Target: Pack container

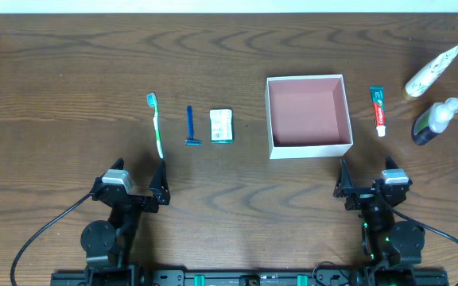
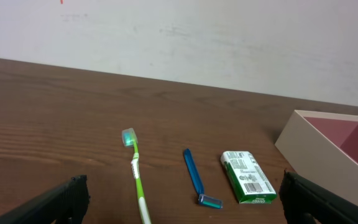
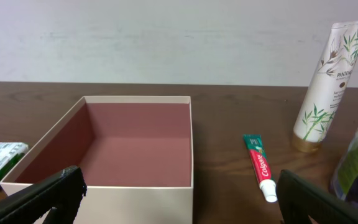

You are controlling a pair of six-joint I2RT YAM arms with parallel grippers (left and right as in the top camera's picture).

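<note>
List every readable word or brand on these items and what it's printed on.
"PANTENE": on the tall cream tube.
"Colgate": on the toothpaste tube.
Green packet: barcode and print, too small to read.
Pump bottle: label blurred, unreadable.

Open-topped container (image 1: 311, 149), toothpaste (image 1: 379, 111) close beside right wall, wider gap to green box (image 1: 222, 125)

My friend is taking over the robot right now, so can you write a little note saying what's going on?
Left gripper: open, holding nothing. Right gripper: open, holding nothing.
Square white box with pink-brown inside: mid-table, nothing in it.
Left of it: green toothbrush, blue razor, small green-and-white packet.
Right of it: red-and-white toothpaste tube, tall white leaf-print tube, dark pump bottle.
Done: nothing packed. To do: pack all six.
</note>
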